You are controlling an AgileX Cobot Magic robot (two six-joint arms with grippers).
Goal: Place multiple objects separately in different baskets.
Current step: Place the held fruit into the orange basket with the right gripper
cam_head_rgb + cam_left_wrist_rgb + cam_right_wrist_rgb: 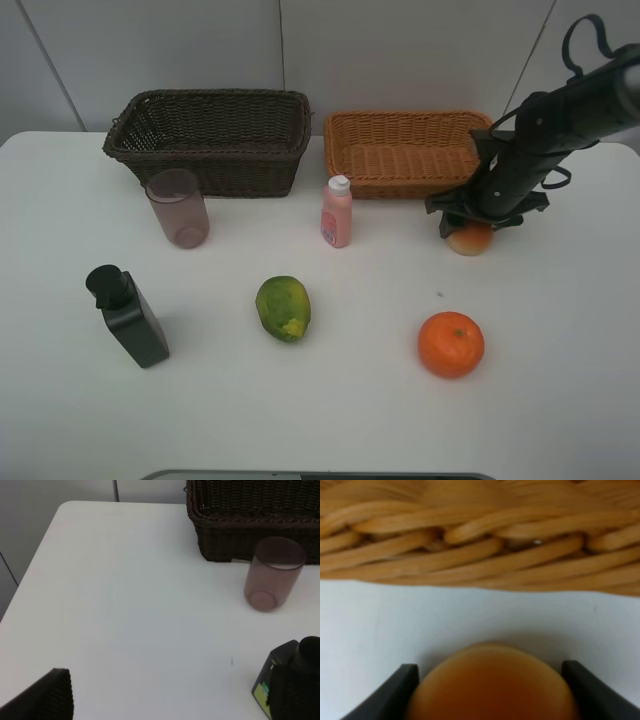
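Exterior high view: white surface (330,410) carrying two rectangular woven wicker baskets side by side at the far edge, one deeper dark brown basket (210,168) and one shallower orange-tan basket (400,184). Six loose items counted: three fruits, two bottles, one cup. The translucent pinkish cup (178,208) stands upright just in front of the dark brown basket. The small pink white-capped bottle (337,212) stands upright before the gap between the baskets. The black pump bottle (128,315), the green-yellow papaya-like fruit (283,308) and the orange (451,344) lie nearer the front, well apart. The right gripper (471,228) is down over the red-yellow peach-like fruit (470,241), just in front of the orange-tan basket's near right corner. Only the right wrist view confirms the grasp: both fingers (395,692) press against the fruit's sides, with the basket weave close beyond. The left arm is not seen from above. The left wrist view shows one dark finger (47,695) of the left gripper only; that gripper is fully open. That view alone shows a yellow-green label (261,692) on the pump bottle.
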